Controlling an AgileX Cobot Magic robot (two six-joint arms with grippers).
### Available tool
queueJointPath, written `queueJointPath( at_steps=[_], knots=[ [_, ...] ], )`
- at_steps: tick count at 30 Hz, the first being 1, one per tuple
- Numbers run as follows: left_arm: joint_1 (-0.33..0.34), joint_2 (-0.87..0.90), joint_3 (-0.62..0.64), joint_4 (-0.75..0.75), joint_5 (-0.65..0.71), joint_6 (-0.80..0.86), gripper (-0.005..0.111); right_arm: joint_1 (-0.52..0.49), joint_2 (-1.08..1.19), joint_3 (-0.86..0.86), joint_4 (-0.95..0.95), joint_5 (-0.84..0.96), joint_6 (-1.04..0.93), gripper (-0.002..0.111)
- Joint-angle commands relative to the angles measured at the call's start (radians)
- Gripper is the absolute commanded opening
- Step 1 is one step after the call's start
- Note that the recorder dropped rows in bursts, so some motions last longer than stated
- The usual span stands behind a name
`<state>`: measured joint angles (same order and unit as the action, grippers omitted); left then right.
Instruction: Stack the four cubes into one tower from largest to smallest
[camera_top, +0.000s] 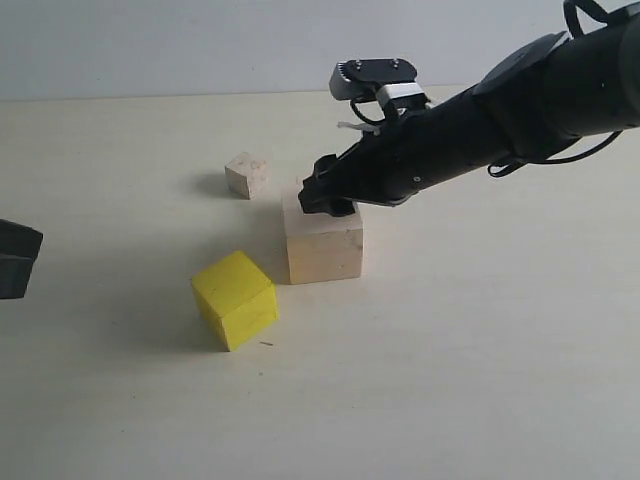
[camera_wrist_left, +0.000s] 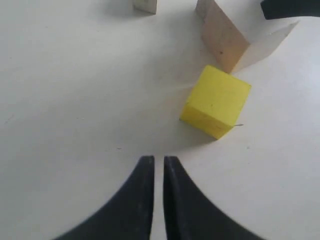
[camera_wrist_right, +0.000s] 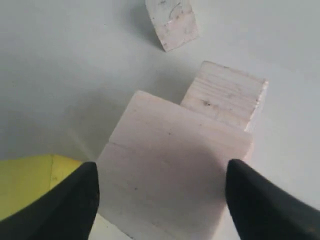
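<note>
Cubes sit unstacked on the tabletop (camera_top: 480, 380). The large cube (camera_top: 323, 245) stands mid-table, with the right gripper (camera_top: 328, 195) spread wide over its top, holding nothing. The yellow cube (camera_top: 236, 298) lies near it, ahead of the left gripper (camera_wrist_left: 158, 160), which is closed to a slit and empty. The small cube (camera_wrist_right: 225, 95) is just beside the large cube, and the smallest cube (camera_top: 246, 175) sits apart.

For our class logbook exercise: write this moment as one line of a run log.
stacking: not started | right gripper: open, above large wood cube | left gripper: shut, empty | yellow cube: on table, untouched
</note>
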<state>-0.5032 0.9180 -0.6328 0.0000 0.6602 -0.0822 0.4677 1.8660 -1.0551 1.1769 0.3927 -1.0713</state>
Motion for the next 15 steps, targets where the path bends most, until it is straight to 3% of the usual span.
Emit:
queueJointPath(
  at_steps=[1, 8, 12, 15],
  knots=[
    [-0.005, 0.001, -0.007, -0.010, 0.003, 0.004, 0.010, -0.002, 0.000, -0.008, -0.010, 0.015, -0.015, 0.068],
    [-0.005, 0.001, -0.007, -0.014, 0.022, 0.000, 0.010, -0.002, -0.116, -0.009, -0.104, -0.013, 0.065, 0.068],
    [-0.005, 0.009, 0.015, -0.108, -0.015, 0.023, 0.010, -0.002, -0.186, -0.009, -0.450, 0.100, 0.441, 0.068],
    [-0.005, 0.042, 0.061, -0.273, -0.074, 0.180, 0.010, -0.002, -0.227, -0.009, -0.578, 0.197, 0.578, 0.068]
  ],
)
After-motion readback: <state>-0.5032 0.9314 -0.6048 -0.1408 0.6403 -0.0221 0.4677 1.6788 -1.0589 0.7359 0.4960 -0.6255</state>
